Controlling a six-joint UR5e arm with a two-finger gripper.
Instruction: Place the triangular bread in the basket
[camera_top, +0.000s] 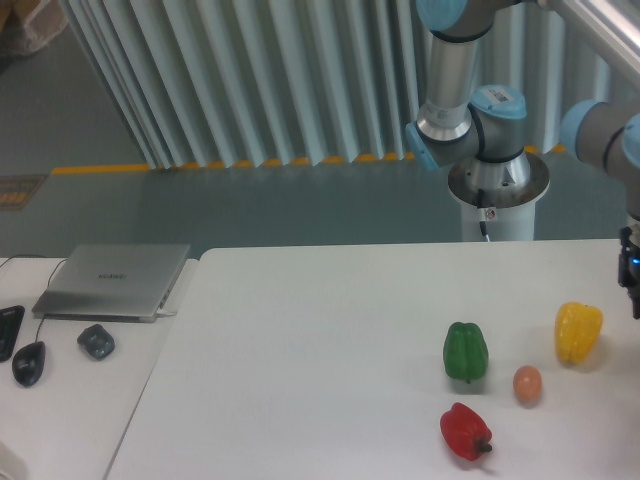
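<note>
Four items only on my white table (320, 330), green pepper (466, 351), red pepper (465, 431), yellow pepper (579, 332), brown egg (527, 384); triangular bread and basket unseen, gripper mostly cropped at right edge, jaw state indeterminable.

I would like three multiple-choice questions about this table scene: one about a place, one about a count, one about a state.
1. What lies between the green pepper and the yellow pepper?
A. the egg
B. a mouse
C. a cup

2. How many bell peppers are on the table?
A. two
B. three
C. five

3. The laptop is:
A. closed
B. open
C. upside down on the floor

Answers: 1 A, the egg sits between them, slightly nearer the camera. 2 B, green, yellow and the red pepper. 3 A, its lid lies flat.
</note>
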